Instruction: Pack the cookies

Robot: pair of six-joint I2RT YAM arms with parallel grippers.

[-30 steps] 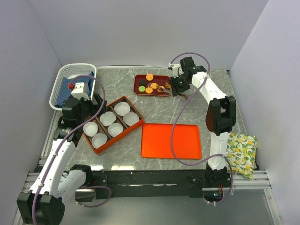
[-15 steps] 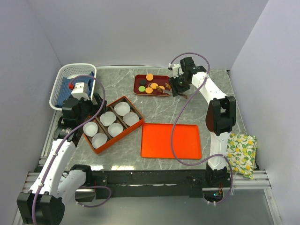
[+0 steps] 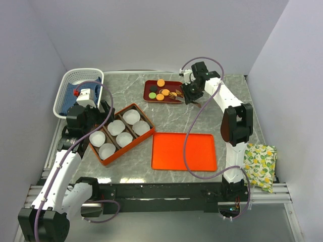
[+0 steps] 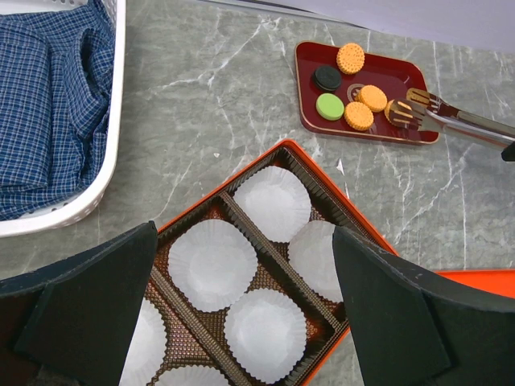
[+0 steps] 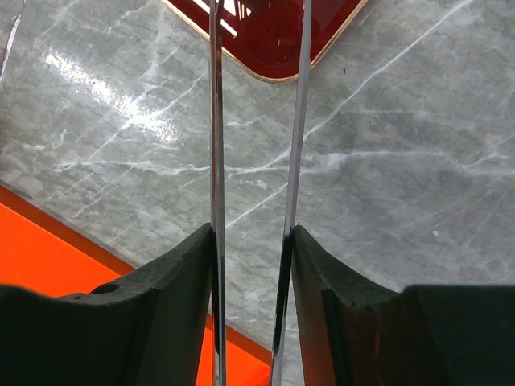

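Several cookies lie on a dark red plate (image 3: pixel 174 84) at the back: an orange one (image 3: pixel 161 82) (image 4: pixel 350 57), a black one (image 4: pixel 327 78), a green one (image 4: pixel 330 106) and two more orange ones (image 4: pixel 372 97). My right gripper (image 3: pixel 191 93) (image 5: pixel 252 241) is shut on metal tongs (image 4: pixel 467 125) (image 5: pixel 216 161). The tongs' tips rest around another orange cookie (image 4: pixel 400 112) at the plate's right end. My left gripper (image 4: pixel 243 241) (image 3: pixel 96 118) hangs open over an orange box (image 3: pixel 130 149) (image 4: pixel 354 211) holding several white paper cups (image 4: pixel 212 264).
A flat orange tray (image 3: pixel 184 151) lies in front of the plate, right of the box. A white basket (image 3: pixel 75 80) with a blue checked cloth (image 4: pixel 48 104) stands at the back left. A lemon-print cloth (image 3: pixel 260 159) lies at the table's front right corner.
My right wrist has shifted slightly left at the plate's right end, still holding the tongs. The left arm has not moved.
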